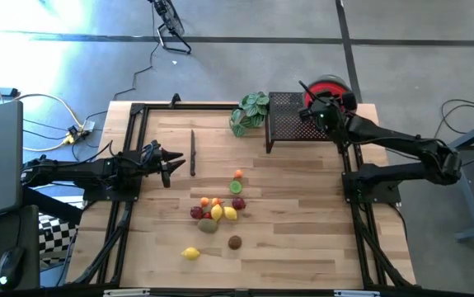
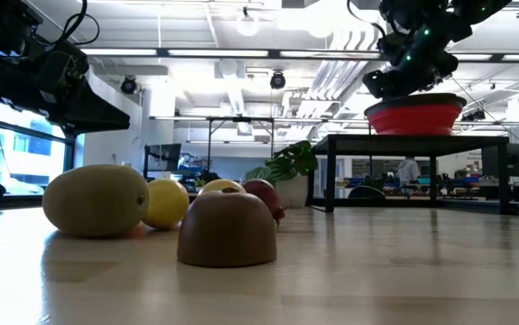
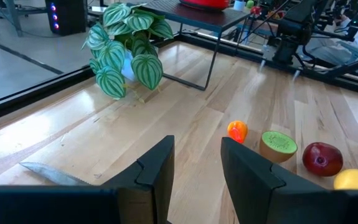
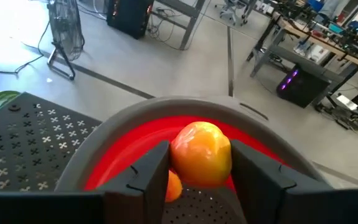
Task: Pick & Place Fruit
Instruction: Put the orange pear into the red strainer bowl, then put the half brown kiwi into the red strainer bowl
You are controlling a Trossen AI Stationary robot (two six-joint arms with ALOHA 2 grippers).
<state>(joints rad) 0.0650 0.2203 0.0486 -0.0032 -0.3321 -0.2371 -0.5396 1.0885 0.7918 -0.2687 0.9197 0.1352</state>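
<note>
My right gripper (image 4: 200,168) is over the red bowl (image 4: 135,134), opening to let go of an orange-yellow fruit (image 4: 201,152). The bowl stands on a black perforated stand (image 1: 290,120) at the table's far right. A smaller orange fruit (image 4: 174,185) lies in the bowl. Several fruits (image 1: 216,210) lie in a cluster on the table's middle, with a lemon (image 1: 190,253) and a brown fruit (image 1: 234,242) nearer the front. At the table's left, my left gripper (image 3: 197,168) stands open with nothing between its fingers. My right gripper has the orange-yellow fruit between its two fingers. The fingers come from the table's right, slanting a little downward. The fruit is lifted clear, above the inside of the red bowl.
A green leafy plant (image 1: 251,113) stands beside the black stand on its left. A knife (image 1: 193,153) lies on the table just ahead of my left gripper. A small orange fruit (image 3: 237,130) and a kiwi half (image 3: 278,144) lie right of the knife, behind the cluster's right end.
</note>
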